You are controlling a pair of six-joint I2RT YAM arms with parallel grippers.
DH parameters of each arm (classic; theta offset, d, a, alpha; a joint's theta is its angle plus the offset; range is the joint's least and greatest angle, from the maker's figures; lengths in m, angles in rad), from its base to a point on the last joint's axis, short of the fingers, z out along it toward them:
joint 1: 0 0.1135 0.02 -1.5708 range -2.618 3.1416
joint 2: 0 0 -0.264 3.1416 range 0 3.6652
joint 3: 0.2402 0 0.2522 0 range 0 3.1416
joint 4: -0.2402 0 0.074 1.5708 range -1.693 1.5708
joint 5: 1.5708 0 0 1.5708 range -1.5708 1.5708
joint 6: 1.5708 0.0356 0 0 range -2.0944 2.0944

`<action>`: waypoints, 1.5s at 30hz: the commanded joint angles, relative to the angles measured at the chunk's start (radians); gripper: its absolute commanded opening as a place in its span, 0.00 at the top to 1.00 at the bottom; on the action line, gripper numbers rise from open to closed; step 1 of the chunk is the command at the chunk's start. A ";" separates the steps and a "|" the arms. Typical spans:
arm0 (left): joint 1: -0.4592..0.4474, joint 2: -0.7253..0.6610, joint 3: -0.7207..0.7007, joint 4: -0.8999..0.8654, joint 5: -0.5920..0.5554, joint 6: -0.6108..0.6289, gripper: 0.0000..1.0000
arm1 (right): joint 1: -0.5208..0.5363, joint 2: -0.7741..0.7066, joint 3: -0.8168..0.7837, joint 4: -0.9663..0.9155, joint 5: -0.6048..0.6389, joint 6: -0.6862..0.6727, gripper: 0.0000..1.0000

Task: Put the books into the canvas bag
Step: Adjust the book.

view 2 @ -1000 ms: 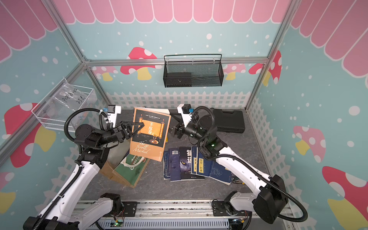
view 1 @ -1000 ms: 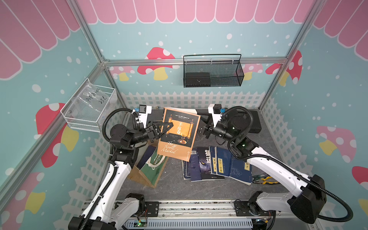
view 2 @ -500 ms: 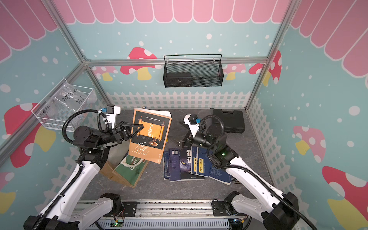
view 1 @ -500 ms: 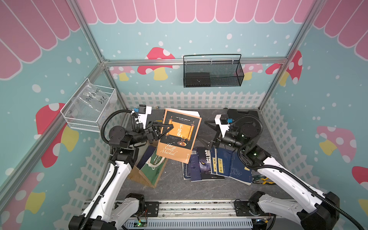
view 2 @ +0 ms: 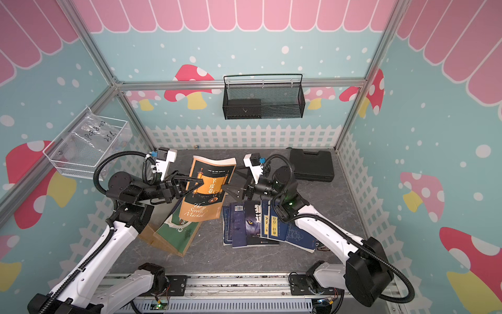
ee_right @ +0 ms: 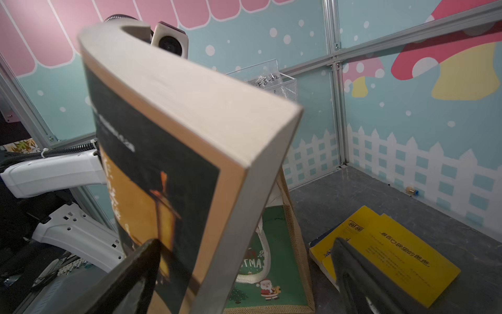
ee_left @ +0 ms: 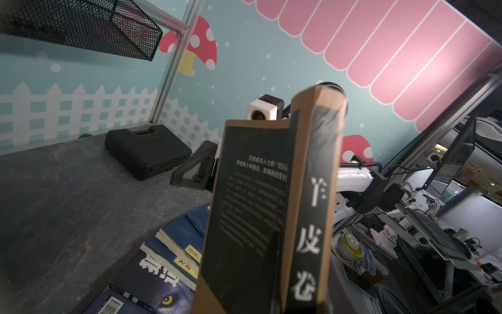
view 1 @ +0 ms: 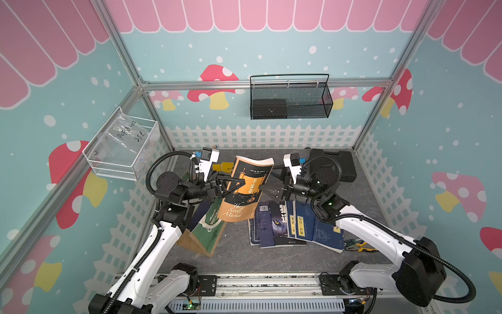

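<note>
Top views: the left gripper point(view 1: 243, 182) is pressed shut on the spine-side edge of the brown book point(view 1: 239, 209). The book is off the table, tilted, front cover toward the camera. The right gripper point(view 1: 267, 178) sits opposite with its fingers spread wide. The book's free edge reaches in between them, not clamped. The canvas bag point(view 1: 209, 239) lies on its side under the left gripper, green panel up. The book's lower end covers one end of the bag; contact not discernible. The navy books point(view 2: 274, 228) and the wolf-eye book point(view 2: 252, 217) lie flat on the table just below the right gripper. The black case point(view 2: 312, 165) is beyond the right wrist.

Left wrist view: the brown book point(ee_left: 271, 206) fills the space straight ahead of the left gripper, spine nearest, back cover showing. The gripper's own fingers are mostly hidden by it. One finger point(ee_left: 190, 185) of the right gripper shows past the book's far edge. The navy books point(ee_left: 176, 244) are below and ahead.

Right wrist view: the page edge of the brown book point(ee_right: 217, 136) is right at the right gripper point(ee_right: 245, 242). One finger point(ee_right: 130, 280) overlaps the front cover, touch uncertain. The other finger point(ee_right: 361, 282) stands clear of the back cover. The canvas bag point(ee_right: 271, 258) is just behind the book, Santa print visible. The yellow books point(ee_right: 394, 252) lie flat on the table beyond the clear finger.
</note>
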 commanded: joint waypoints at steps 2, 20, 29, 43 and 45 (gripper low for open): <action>-0.016 -0.022 0.044 0.021 0.048 0.014 1.00 | -0.008 0.007 0.013 0.093 -0.018 0.049 0.00; -0.025 -0.012 0.165 -0.569 -0.050 0.454 1.00 | -0.070 0.067 -0.052 0.644 -0.311 0.364 0.93; -0.040 0.074 0.474 -1.372 -0.243 0.972 0.17 | -0.091 -0.027 0.114 -0.133 -0.412 -0.095 1.00; -0.369 0.328 0.776 -1.692 -0.756 1.148 0.18 | -0.093 -0.073 0.256 -0.628 -0.426 -0.304 1.00; -0.387 0.359 0.827 -1.714 -0.765 1.164 0.21 | -0.094 -0.077 0.253 -0.654 -0.419 -0.318 1.00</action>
